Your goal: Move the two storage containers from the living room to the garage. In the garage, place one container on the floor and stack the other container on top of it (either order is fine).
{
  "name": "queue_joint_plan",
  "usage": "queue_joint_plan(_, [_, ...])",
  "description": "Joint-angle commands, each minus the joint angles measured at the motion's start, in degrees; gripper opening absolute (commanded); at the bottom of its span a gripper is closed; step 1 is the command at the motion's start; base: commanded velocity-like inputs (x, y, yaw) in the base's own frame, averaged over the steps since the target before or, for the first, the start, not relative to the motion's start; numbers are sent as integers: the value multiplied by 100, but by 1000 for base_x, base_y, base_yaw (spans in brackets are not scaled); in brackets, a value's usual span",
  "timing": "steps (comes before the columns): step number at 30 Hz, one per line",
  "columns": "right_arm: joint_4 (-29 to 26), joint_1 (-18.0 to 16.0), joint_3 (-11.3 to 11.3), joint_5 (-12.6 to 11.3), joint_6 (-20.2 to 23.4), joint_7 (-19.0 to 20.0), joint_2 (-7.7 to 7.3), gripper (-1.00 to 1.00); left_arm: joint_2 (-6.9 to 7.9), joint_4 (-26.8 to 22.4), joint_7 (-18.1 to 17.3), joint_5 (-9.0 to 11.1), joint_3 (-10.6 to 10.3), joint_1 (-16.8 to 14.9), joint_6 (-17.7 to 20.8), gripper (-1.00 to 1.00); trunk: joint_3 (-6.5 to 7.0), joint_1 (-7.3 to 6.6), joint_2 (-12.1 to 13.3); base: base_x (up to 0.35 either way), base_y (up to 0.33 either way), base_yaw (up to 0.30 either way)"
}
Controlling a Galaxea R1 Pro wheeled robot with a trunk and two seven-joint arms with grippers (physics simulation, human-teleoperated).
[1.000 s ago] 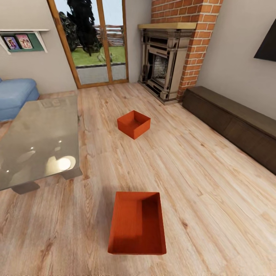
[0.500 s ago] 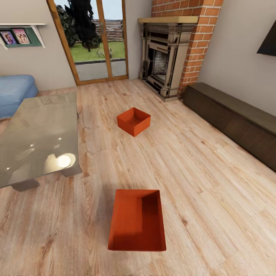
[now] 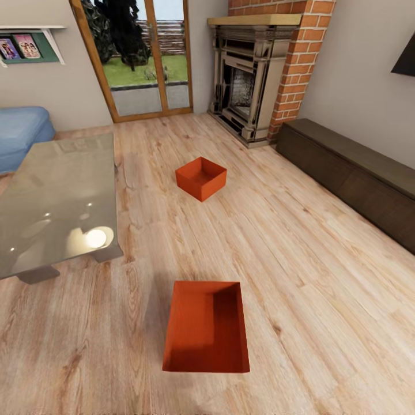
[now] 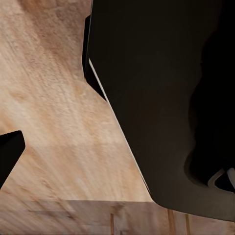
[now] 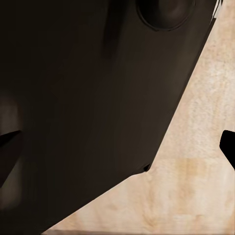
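Living room, approach phase: at the left stand the blue sofa and the glass coffee table, which you should keep well off your flank as you roll in. Centre frame, the nearer storage container sits open-topped on the wood plank floor, squared to you; the farther storage container lies beyond it, turned corner-on, near the brick fireplace. To the right runs a low dark cabinet. You would do well to stop short of the nearer bin, centre it, then bring both arms down on opposite walls. Whether either claw is open or closed, the wrist views cannot tell you: dark robot housing blocks them.
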Motion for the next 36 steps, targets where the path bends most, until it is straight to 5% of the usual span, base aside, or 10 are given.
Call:
queue_joint_plan(1, [18, -6, 40, -60, -34, 30, 0, 100, -1, -6, 4, 32, 10, 0, 13, 100, -13, 0, -2, 0, 0, 0])
queue_joint_plan(36, [18, -6, 39, -62, -30, 30, -6, 100, -1, -6, 4, 32, 9, 0, 13, 100, -335, 0, -2, 0, 0, 0])
